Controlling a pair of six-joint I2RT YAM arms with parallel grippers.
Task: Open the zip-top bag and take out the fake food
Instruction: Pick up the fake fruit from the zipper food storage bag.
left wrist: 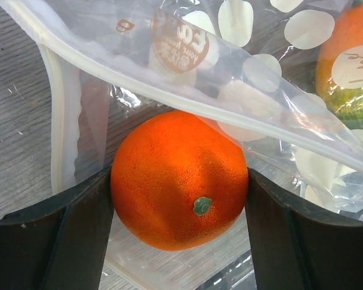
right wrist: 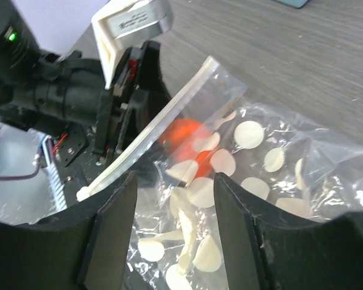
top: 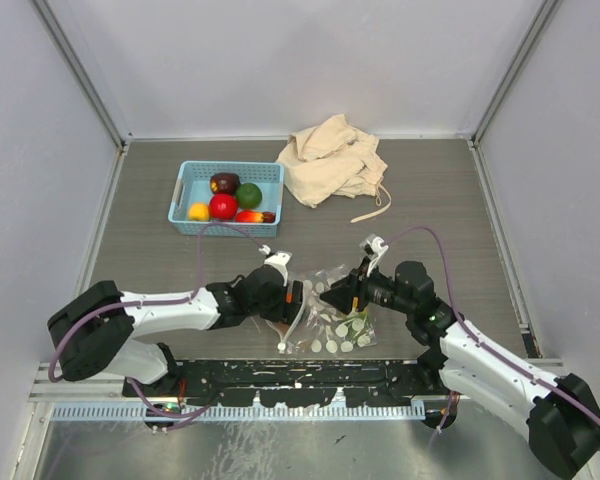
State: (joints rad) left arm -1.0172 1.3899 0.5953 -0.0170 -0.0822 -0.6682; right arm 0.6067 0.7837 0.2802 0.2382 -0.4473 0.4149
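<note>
The zip-top bag (top: 332, 328) lies between the arms, clear with white dots. Its white zip strip (left wrist: 169, 92) gapes open. An orange piece of fake food (left wrist: 172, 175) sits in the bag's mouth, and my left gripper (left wrist: 178, 179) is shut on it, one finger against each side. A second orange-green fruit (left wrist: 349, 57) lies deeper inside the bag. My right gripper (right wrist: 175, 184) is open just above the dotted film (right wrist: 260, 151), its fingers apart on either side of a fold. The orange (right wrist: 184, 134) shows through the film ahead of it.
A light blue basket (top: 185, 182) at the back left holds several fake fruits, among them a red one (top: 223, 206) and a green one (top: 248, 195). A beige cloth bag (top: 332, 160) lies crumpled to its right. Grey walls close in three sides.
</note>
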